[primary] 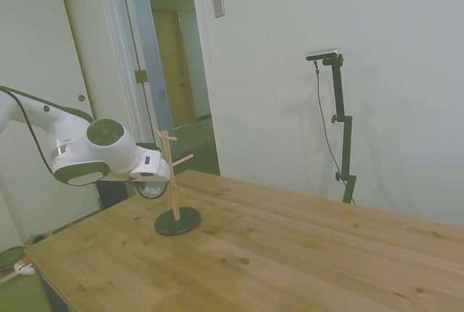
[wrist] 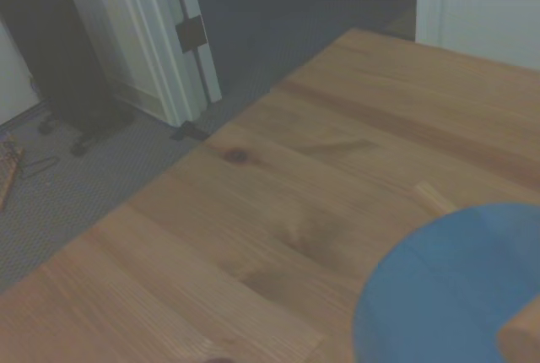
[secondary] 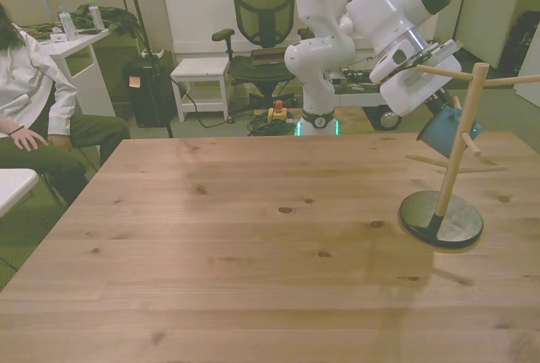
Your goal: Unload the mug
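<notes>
mug (secondary: 447,132) hung tilted on the rack (secondary: 456,154), up off the bench (secondary: 253,236) | end effector (secondary: 435,115) right against it on the front view's left | grip honestly couldn't tell, fingers not clear where they meet the mug

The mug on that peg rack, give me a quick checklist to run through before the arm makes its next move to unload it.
1. The mug is at the peg rack, up off the table: ok.
2. The gripper is right at the mug: ok.
3. Fingers closed on the mug: cannot tell, no view shows their hold clearly.
4. Mug's handle free of its peg: cannot tell, hidden in both views.
5. Rack base sits flat on the table: ok.
6. Bare table beside the rack to set the mug down: ok.
</notes>
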Robot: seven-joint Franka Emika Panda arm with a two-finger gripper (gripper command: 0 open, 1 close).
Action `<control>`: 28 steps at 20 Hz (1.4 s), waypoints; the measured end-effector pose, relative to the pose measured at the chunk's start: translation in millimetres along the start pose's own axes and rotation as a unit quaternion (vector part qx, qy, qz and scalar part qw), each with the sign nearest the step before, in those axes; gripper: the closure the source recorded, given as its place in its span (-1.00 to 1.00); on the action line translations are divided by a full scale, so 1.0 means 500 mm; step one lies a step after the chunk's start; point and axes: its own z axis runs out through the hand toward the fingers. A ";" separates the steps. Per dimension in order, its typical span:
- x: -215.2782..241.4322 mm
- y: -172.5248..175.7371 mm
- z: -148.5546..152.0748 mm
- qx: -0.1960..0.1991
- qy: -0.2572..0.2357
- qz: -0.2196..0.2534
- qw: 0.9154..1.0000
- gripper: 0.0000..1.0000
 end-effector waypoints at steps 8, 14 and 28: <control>0.016 -0.025 0.011 0.005 0.002 -0.010 1.000 1.00; 0.009 -0.041 0.017 0.008 -0.002 -0.018 1.000 1.00; -0.052 -0.070 -0.002 0.018 -0.009 -0.044 0.999 1.00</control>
